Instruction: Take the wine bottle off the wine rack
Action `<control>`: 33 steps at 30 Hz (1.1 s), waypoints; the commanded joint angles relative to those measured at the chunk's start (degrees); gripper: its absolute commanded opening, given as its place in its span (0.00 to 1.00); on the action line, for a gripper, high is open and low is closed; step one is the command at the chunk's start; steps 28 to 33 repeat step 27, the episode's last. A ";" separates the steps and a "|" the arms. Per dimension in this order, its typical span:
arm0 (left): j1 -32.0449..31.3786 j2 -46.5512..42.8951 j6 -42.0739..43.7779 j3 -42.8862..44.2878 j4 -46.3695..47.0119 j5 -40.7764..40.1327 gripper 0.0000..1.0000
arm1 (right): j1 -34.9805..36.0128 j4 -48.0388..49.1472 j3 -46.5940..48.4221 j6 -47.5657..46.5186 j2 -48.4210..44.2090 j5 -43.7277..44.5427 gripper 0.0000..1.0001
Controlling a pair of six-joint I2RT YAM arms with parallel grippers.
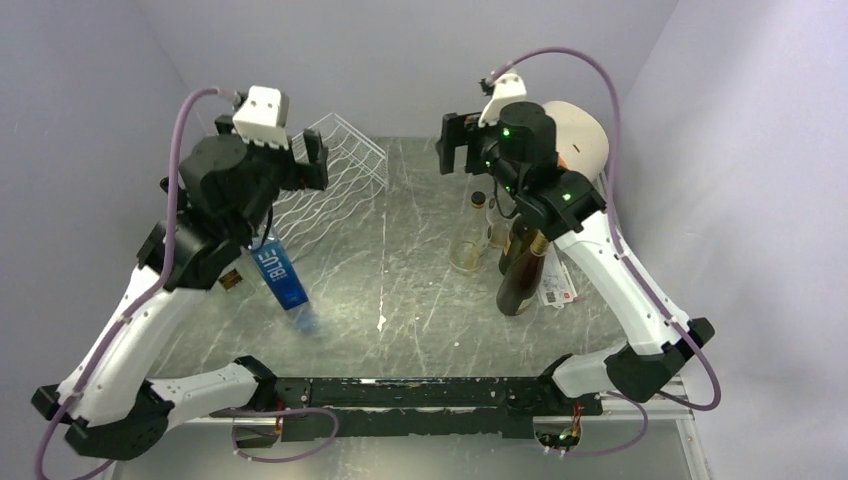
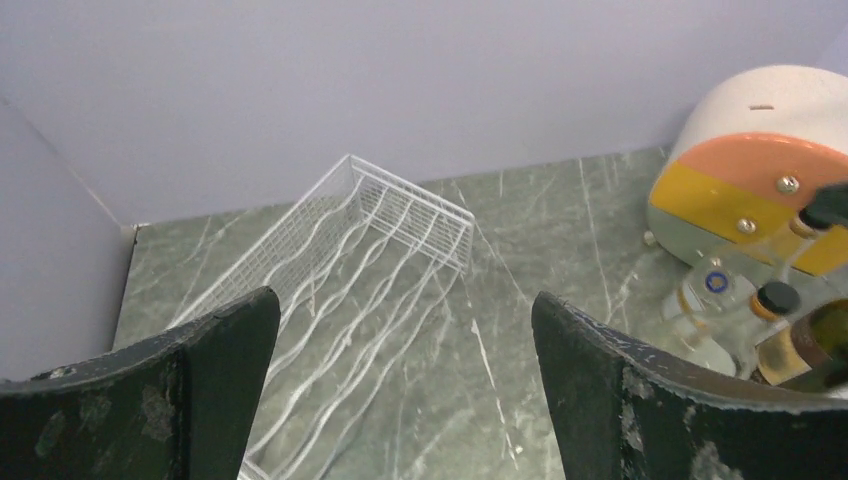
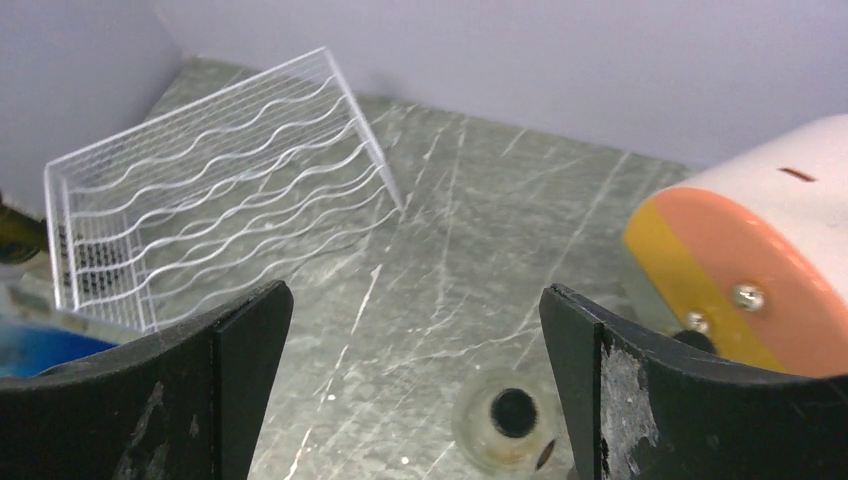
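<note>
The white wire wine rack (image 1: 335, 175) lies tilted at the back left and its wavy rows hold no bottle; it also shows in the left wrist view (image 2: 350, 250) and the right wrist view (image 3: 210, 200). A blue-labelled bottle (image 1: 280, 275) stands on the table at the rack's near end, its upper part hidden under my left arm; its blue edge shows in the right wrist view (image 3: 40, 345). My left gripper (image 1: 308, 160) (image 2: 405, 330) is open and empty above the rack. My right gripper (image 1: 452, 142) (image 3: 415, 320) is open and empty, raised at mid-right.
A dark brown bottle (image 1: 520, 275) stands under my right arm beside clear glass bottles (image 1: 468, 255) (image 3: 512, 415) (image 2: 715, 290). A rounded white, orange and yellow object (image 1: 585, 140) (image 2: 760, 170) (image 3: 750, 260) sits at the back right. Lilac walls enclose the table.
</note>
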 commanded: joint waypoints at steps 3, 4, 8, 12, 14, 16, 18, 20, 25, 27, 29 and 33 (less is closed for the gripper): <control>22.02 6.27 -1.03 8.39 5.02 24.82 1.00 | -8.54 -7.48 3.80 1.40 -3.95 4.01 1.00; 25.57 6.57 -2.97 8.47 6.00 28.17 1.00 | -9.30 -7.68 3.00 2.17 -5.16 3.25 1.00; 31.36 5.00 -6.51 6.74 9.25 33.79 1.00 | -11.86 -5.84 -2.63 4.01 -12.71 2.74 1.00; 31.92 -0.28 -8.97 1.88 11.73 34.09 1.00 | -11.85 -4.95 -5.92 3.64 -20.28 4.32 1.00; 31.88 -3.00 -10.30 0.28 11.98 34.14 1.00 | -11.86 -4.98 -6.42 3.08 -22.81 5.30 1.00; 31.88 -4.86 -11.56 -0.42 11.57 34.40 1.00 | -11.90 -5.62 -5.67 2.42 -24.11 6.69 1.00; 31.90 -6.38 -12.33 -0.66 11.21 34.31 1.00 | -11.85 -6.31 -4.59 2.03 -24.33 7.92 1.00; 31.88 -7.50 -12.63 -0.74 11.09 33.88 1.00 | -11.85 -6.48 -4.09 1.46 -24.77 7.35 1.00; 31.88 -9.53 -12.84 -3.06 12.13 30.66 1.00 | -11.85 -0.29 -11.09 -0.36 -29.91 1.74 1.00; 31.88 -9.49 -13.02 -3.15 11.30 30.26 1.00 | -11.86 0.14 -11.39 -0.04 -30.58 2.26 1.00; 31.88 -9.49 -13.02 -3.15 11.30 30.26 1.00 | -11.86 0.14 -11.39 -0.04 -30.58 2.26 1.00; 31.88 -9.49 -13.02 -3.15 11.30 30.26 1.00 | -11.86 0.14 -11.39 -0.04 -30.58 2.26 1.00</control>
